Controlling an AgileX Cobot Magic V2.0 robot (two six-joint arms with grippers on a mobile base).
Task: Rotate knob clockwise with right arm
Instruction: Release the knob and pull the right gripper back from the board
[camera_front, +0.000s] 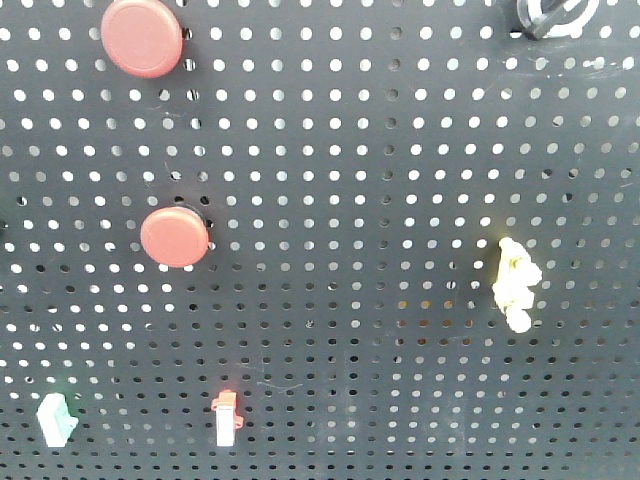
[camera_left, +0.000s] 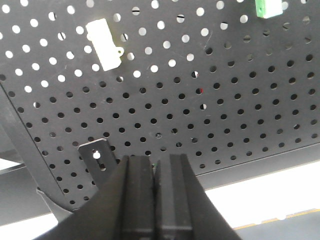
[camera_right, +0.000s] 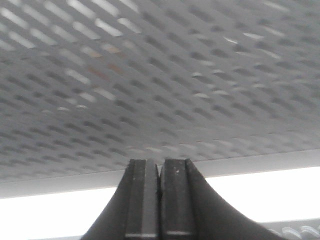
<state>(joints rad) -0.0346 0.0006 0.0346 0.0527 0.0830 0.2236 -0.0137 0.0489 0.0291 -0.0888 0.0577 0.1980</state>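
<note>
The knob (camera_front: 556, 15) shows only partly at the top right edge of the front view: a black bar over a whitish ring, cut off by the frame. No arm appears in the front view. My right gripper (camera_right: 159, 162) is shut with nothing between its fingers, pointing at the lower edge of the black pegboard (camera_right: 160, 75), which looks blurred; the knob is out of that view. My left gripper (camera_left: 155, 159) is also shut and empty, close under the pegboard (camera_left: 200, 115).
On the pegboard sit two red round buttons (camera_front: 142, 38) (camera_front: 175, 237), a pale yellow lumpy toggle (camera_front: 515, 285), a red-topped white switch (camera_front: 226, 418) and a green-white piece (camera_front: 57, 420). A white block (camera_left: 104, 44) and a black bracket (camera_left: 97, 155) show near the left gripper.
</note>
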